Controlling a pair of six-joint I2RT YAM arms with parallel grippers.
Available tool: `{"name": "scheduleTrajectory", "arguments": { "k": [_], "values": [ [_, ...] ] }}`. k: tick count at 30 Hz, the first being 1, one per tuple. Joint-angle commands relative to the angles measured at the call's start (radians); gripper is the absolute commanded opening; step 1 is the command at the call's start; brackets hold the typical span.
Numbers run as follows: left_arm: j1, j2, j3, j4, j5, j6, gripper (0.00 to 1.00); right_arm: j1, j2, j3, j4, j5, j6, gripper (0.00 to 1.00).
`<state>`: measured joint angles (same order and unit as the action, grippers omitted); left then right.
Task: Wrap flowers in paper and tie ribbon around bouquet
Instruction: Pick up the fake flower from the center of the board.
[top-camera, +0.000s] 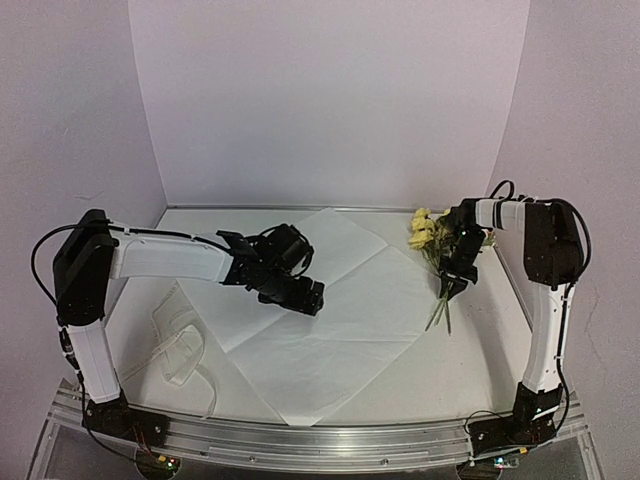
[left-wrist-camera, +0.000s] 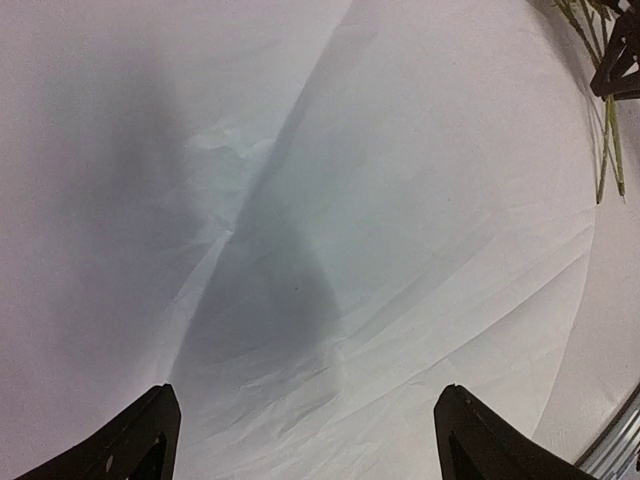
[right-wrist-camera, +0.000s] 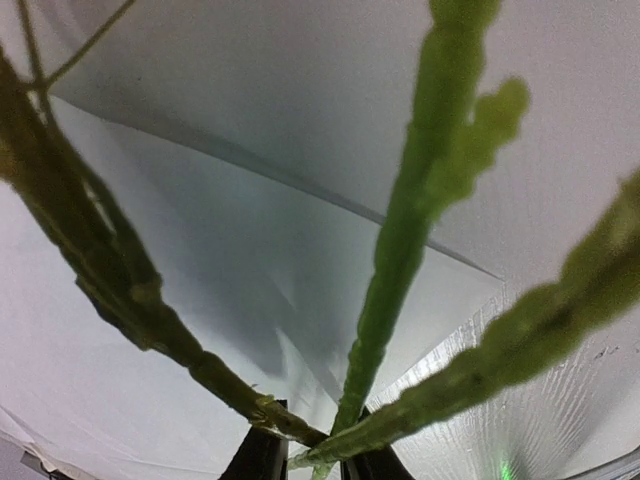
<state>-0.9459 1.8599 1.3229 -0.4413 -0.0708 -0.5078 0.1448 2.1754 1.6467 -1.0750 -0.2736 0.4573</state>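
Observation:
The white paper (top-camera: 340, 320) lies spread flat like a diamond on the table. My left gripper (top-camera: 305, 298) hovers over its middle, open, with nothing between the fingers (left-wrist-camera: 305, 440); creased paper (left-wrist-camera: 400, 250) fills that wrist view. The flowers (top-camera: 425, 232), yellow and cream blooms on thin green stems, lie at the paper's right corner. My right gripper (top-camera: 455, 285) is shut on the stems well below the blooms. In the right wrist view the green stems (right-wrist-camera: 400, 260) fan out from between the nearly touching fingers (right-wrist-camera: 315, 455). The sheer ribbon (top-camera: 180, 345) lies loose at the front left.
White walls enclose the table at the back and both sides. A metal rail (top-camera: 330, 440) runs along the near edge between the arm bases. The stem ends (left-wrist-camera: 608, 150) and my right gripper (left-wrist-camera: 622, 65) show at the top right of the left wrist view.

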Motion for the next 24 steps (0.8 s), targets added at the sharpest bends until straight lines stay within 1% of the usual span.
{"name": "scheduleTrajectory", "arguments": {
  "k": [1,4,8,10,14,17,21,24],
  "values": [
    [0.005,-0.001,-0.037,0.063,0.009,-0.044,0.91,-0.002,-0.07,-0.003,-0.004,0.02,-0.04,0.09],
    [0.006,0.033,-0.047,0.075,0.017,-0.061,0.9,-0.001,-0.096,0.007,-0.004,-0.004,-0.068,0.0],
    [0.005,0.06,-0.051,0.09,0.04,-0.072,0.9,0.015,-0.155,0.007,-0.004,-0.013,-0.091,0.0],
    [0.005,0.077,-0.038,0.072,0.052,-0.084,0.9,0.03,-0.185,0.018,-0.008,-0.015,-0.093,0.0],
    [-0.011,0.118,-0.018,0.047,0.065,-0.119,0.9,0.083,-0.222,0.093,-0.071,-0.017,-0.088,0.0],
    [-0.033,0.137,-0.017,0.036,0.068,-0.154,0.89,0.144,-0.236,0.133,-0.086,-0.027,-0.072,0.0],
    [-0.063,0.144,-0.035,0.046,0.098,-0.2,0.89,0.232,-0.214,0.182,-0.08,-0.041,-0.032,0.0],
    [-0.079,0.131,-0.044,0.04,0.1,-0.217,0.89,0.286,-0.172,0.222,-0.03,-0.063,0.024,0.0]
  ]
}}
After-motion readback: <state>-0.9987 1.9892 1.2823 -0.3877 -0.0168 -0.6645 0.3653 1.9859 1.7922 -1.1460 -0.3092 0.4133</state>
